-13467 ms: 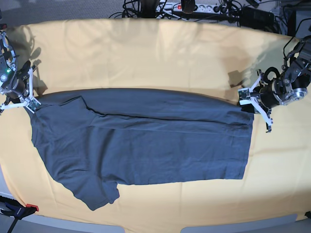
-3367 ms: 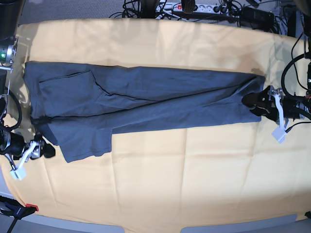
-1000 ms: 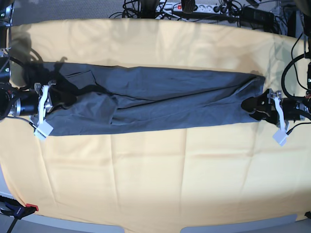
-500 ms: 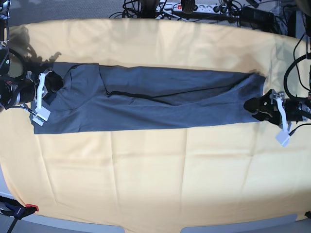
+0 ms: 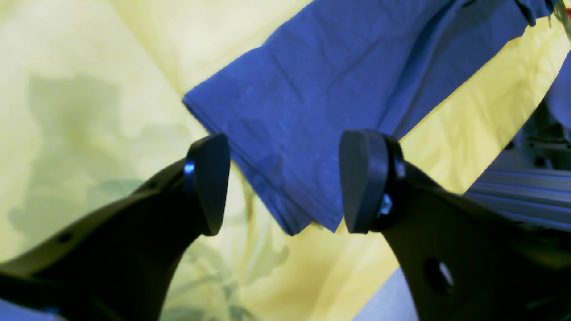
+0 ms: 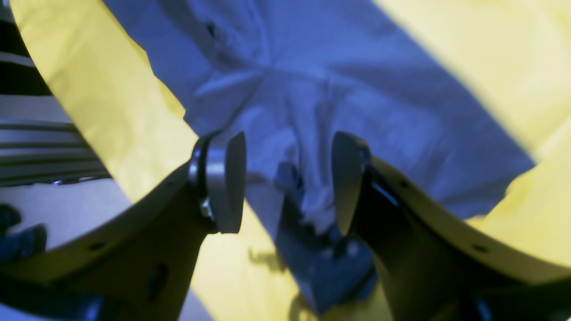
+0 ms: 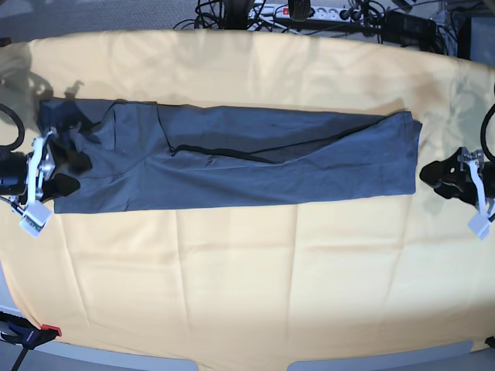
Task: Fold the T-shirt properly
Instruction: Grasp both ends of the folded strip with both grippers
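Observation:
The dark blue-grey T-shirt [image 7: 232,158] lies flat on the yellow-orange cloth, folded lengthwise into a long band from left to right. My left gripper [image 7: 435,176] is open and empty, just off the shirt's right end. In the left wrist view [image 5: 285,187] its fingers stand apart, with the shirt's folded corner [image 5: 312,133] lying on the cloth beyond them. My right gripper [image 7: 71,171] is open at the shirt's left end. In the right wrist view [image 6: 287,183] its fingers stand apart over bunched shirt cloth [image 6: 312,89], and nothing is pinched.
The yellow-orange cloth [image 7: 247,270] covers the whole table. Cables and a power strip [image 7: 309,11] lie behind the far edge. A red and black clamp [image 7: 31,334] sits at the front left corner.
Both grippers have let go of the shirt's ends and drawn back outward. The left one has moved right, off the shirt. The shirt's right end now lies flat.

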